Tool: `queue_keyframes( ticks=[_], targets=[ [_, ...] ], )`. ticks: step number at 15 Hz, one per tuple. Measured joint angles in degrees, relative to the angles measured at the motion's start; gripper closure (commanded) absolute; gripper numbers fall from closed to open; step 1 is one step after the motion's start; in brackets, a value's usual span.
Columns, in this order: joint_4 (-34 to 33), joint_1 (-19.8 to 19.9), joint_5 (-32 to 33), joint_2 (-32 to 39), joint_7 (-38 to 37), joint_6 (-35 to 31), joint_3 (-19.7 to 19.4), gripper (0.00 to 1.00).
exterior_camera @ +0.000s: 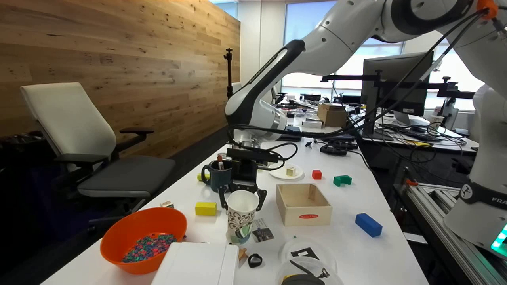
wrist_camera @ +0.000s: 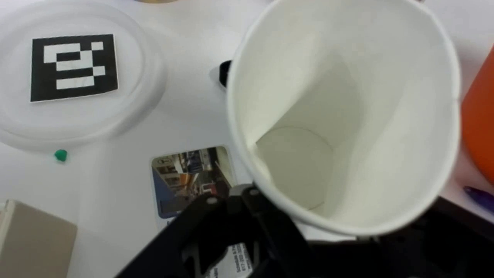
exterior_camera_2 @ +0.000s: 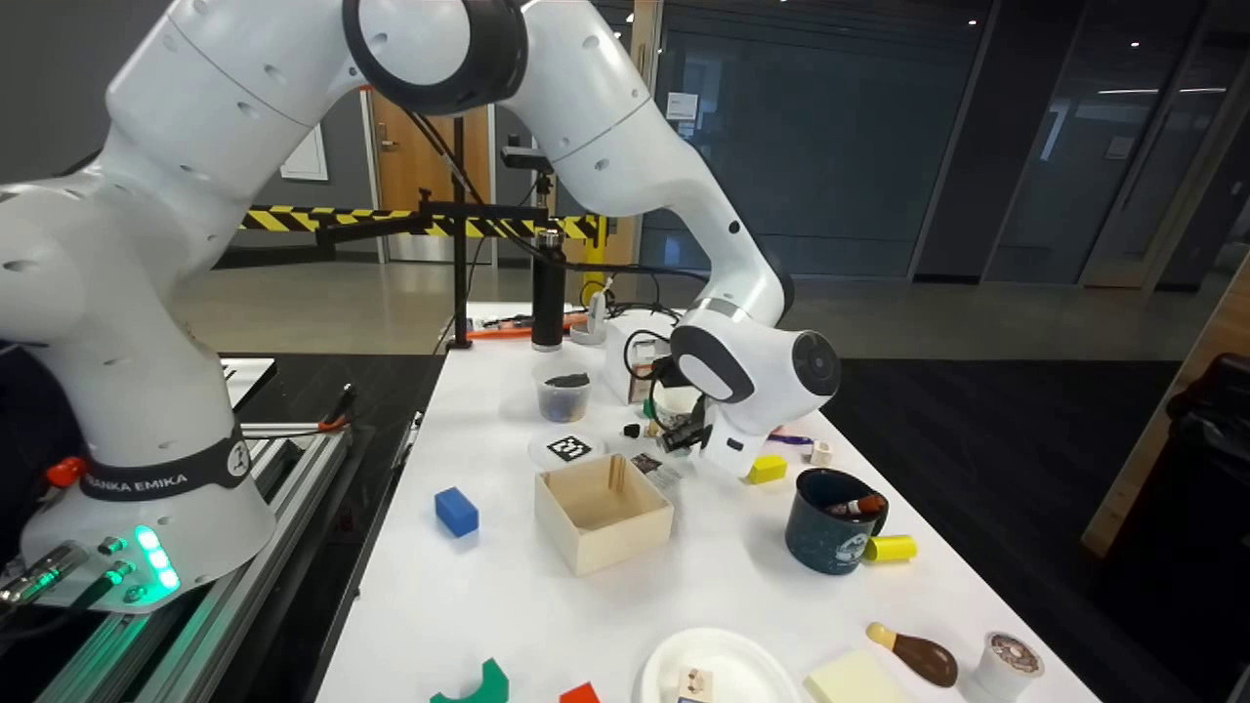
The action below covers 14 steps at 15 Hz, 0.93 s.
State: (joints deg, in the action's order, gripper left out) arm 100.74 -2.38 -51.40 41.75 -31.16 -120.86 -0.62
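A white paper cup with a dark swirl pattern [exterior_camera: 241,209] is held between the two black fingers of my gripper [exterior_camera: 243,199]. In the wrist view the cup [wrist_camera: 347,116] shows its empty white inside, with its wall dented inward. The gripper [wrist_camera: 308,216] in that view is at the bottom edge against the cup's side. In an exterior view the cup [exterior_camera_2: 676,402] is partly hidden by the gripper and arm. I cannot tell whether its base touches the table. A printed card [exterior_camera: 262,231] and an open wooden box [exterior_camera: 303,213] are beside the cup.
An orange bowl [exterior_camera: 143,221] with small coloured pieces and a white box [exterior_camera: 198,263] are near the cup. Around stand a yellow block [exterior_camera: 206,208], dark mug [exterior_camera: 220,176], blue block [exterior_camera: 368,224], red block [exterior_camera: 316,174], green arch [exterior_camera: 342,180], white plate [exterior_camera_2: 718,649] and clear lid [wrist_camera: 131,77].
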Motion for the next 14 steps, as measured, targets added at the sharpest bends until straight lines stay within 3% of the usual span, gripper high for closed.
queue_keyframes(
  ticks=[1, 2, 3, 5, 9, 10, 12, 14],
  targets=[
    [0.2, -0.8, 0.1, -0.3, -0.7, -1.2, -0.5, 0.8],
    [0.4, -1.5, 0.1, -0.6, -1.3, -2.3, -0.8, 0.62],
    [0.7, -2.0, 0.2, -0.9, -2.0, -3.1, -1.1, 0.3],
    [1.2, -2.7, 0.3, -1.3, -3.4, -4.4, -1.4, 0.3],
    [1.7, -3.5, 1.0, -1.0, -5.1, -8.1, -2.0, 0.03],
    [1.9, -3.7, 1.1, -0.9, -5.4, -9.3, -2.2, 0.2],
    [2.5, -3.8, 1.4, -0.6, -5.9, -10.7, -2.4, 0.07],
    [2.6, -3.8, 1.5, -0.6, -6.0, -11.0, -2.4, 0.03]
  ],
)
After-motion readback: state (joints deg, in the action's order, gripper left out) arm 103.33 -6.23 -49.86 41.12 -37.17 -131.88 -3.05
